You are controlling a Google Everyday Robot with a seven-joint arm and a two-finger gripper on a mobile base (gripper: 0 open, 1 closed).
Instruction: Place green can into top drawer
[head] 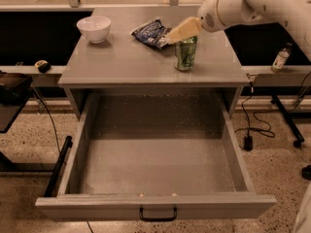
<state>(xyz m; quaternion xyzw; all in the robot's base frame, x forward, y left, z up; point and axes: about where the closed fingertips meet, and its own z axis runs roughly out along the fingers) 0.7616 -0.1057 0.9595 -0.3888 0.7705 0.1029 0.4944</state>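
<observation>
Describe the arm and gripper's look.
Arm: smooth white rounded shell with a few small dark dots and a dark perforated patch at the wrist. Gripper, just above the can: pale cream-yellow, tapering wedge. No cables visible.

End effector (171, 37) over green can (185, 55), chip bag (149, 32) beside; top drawer (97, 207) open
</observation>
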